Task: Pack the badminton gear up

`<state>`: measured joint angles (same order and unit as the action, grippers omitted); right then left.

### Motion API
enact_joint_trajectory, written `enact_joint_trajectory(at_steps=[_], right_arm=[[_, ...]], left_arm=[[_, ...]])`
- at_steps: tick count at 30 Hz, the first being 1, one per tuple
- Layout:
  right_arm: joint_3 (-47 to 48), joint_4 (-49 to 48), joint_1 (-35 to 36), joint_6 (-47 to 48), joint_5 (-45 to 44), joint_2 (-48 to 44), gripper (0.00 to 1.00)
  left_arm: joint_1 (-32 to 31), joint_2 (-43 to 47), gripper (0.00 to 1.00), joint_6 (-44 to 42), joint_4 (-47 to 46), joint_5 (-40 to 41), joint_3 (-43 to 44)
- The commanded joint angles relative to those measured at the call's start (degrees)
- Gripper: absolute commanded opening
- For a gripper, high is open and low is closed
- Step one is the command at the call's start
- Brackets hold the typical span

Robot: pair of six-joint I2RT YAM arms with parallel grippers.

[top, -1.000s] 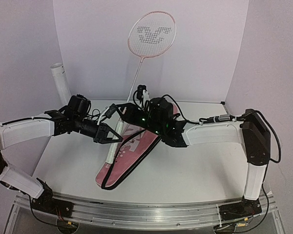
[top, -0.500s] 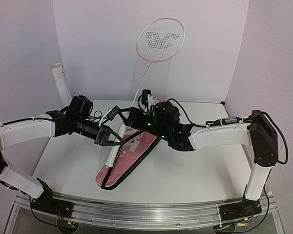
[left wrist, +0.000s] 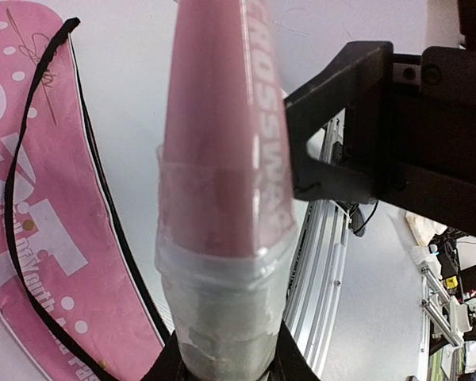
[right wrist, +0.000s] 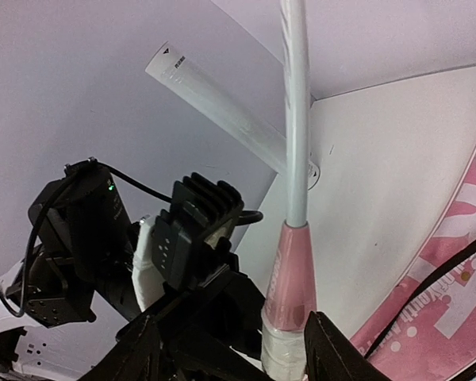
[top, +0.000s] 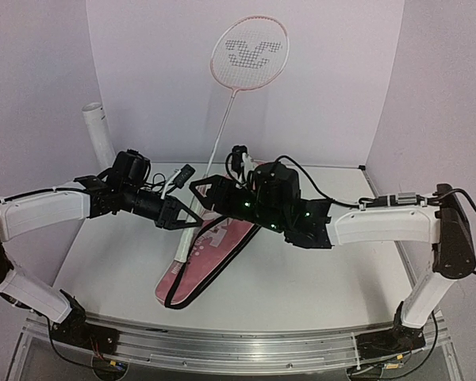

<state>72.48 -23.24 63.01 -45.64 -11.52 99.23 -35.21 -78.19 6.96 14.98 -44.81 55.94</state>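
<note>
Soft, even, slightly pink light with faint shadows. In the left wrist view the racket [left wrist: 222, 159] is blurred, worst at 12 o'clock.

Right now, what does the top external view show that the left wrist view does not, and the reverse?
Only the top view: the racket's strung head and the white tube. Only the left wrist view: lettering on the racket's pink cone, clear wrap on its handle. Both: the pink bag, the left end effector gripping the handle, the open right end effector beside it.
</note>
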Motion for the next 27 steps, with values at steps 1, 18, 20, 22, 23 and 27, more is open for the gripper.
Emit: enact_joint_trajectory(at_steps=[1, 18, 20, 22, 23, 27], right_arm=[[3.10, 2.97, 0.29, 1.20, -4.55, 2.69, 0.57], [10.18, 3.65, -2.43, 1.99, -1.44, 10.68, 0.26], [9.90, 3.69, -2.65, 1.81, -1.31, 10.37, 0.11], [9.27, 3.65, -2.88, 1.63, -1.57, 9.69, 0.00], [8.58, 3.65, -2.97, 1.37, -1.88, 9.14, 0.00], [2.35, 5.27, -3.70, -2.40, -4.85, 4.08, 0.00]], left_arm=[[-0.12, 0.96, 0.00, -3.08, -3.50, -0.57, 3.41], [-0.38, 1.36, 0.00, -4.80, -2.32, -3.54, 2.84], [-0.38, 1.32, 0.00, -4.86, -2.22, -4.06, 2.73], [-0.40, 1.16, 0.00, -4.89, -1.78, -4.80, 2.82], [-0.40, 1.12, 0.00, -4.98, -1.57, -5.34, 2.83], [-0.39, 0.98, 0.62, -6.75, 0.62, -6.57, 3.16]])
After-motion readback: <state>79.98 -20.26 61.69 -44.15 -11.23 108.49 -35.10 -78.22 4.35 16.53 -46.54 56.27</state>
